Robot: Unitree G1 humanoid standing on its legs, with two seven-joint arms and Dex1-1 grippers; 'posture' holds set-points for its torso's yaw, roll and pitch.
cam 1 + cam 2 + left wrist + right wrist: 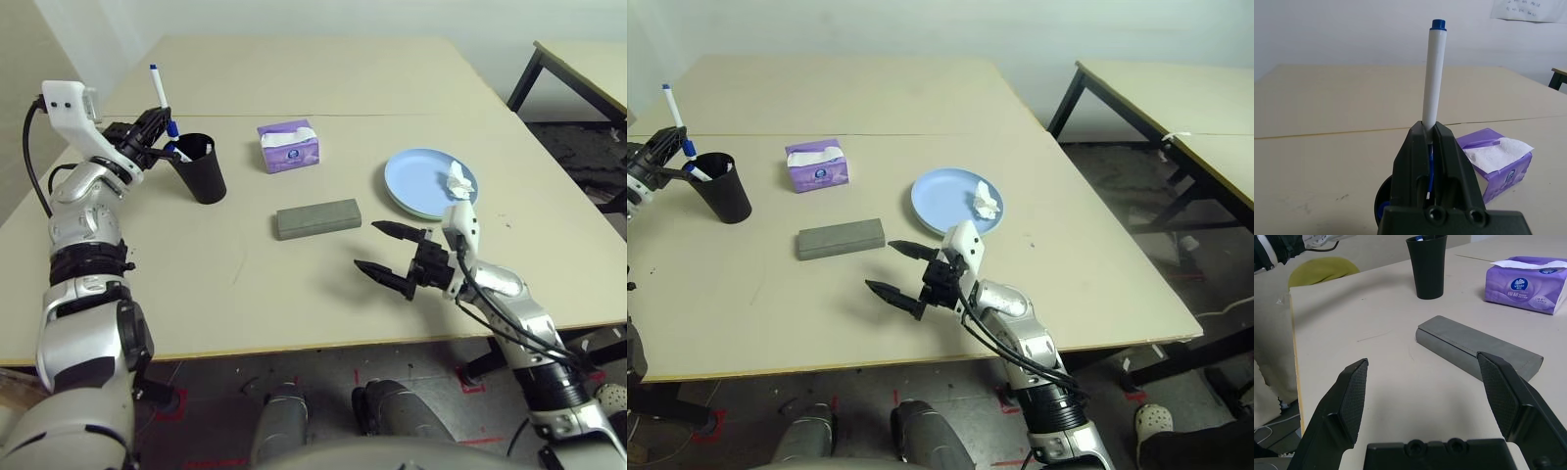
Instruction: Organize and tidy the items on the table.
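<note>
Left eye view puts a white marker with a blue cap at about ten o'clock on the large beige table, standing upright with its lower end pinched between the closed fingers of the left gripper, just beside the rim of the black cup. Another blue-capped marker rests inside that cup, leaning against its rim. At the centre of the table lies the grey glasses case, flat and closed, its long side running roughly from nine to three o'clock. At two o'clock from the case sits a light-blue plate stacked on a pale-green plate whose edge peeks out beneath; a crumpled white tissue lies on the blue plate's three o'clock side. At twelve o'clock from the case, a little apart, stands the purple tissue box with a white sheet poking from its top. The right gripper hovers over the table at about four o'clock from the case, near it but not touching, its two black fingers spread wide with nothing between them. A straight seam crosses the tabletop beyond the box.
</note>
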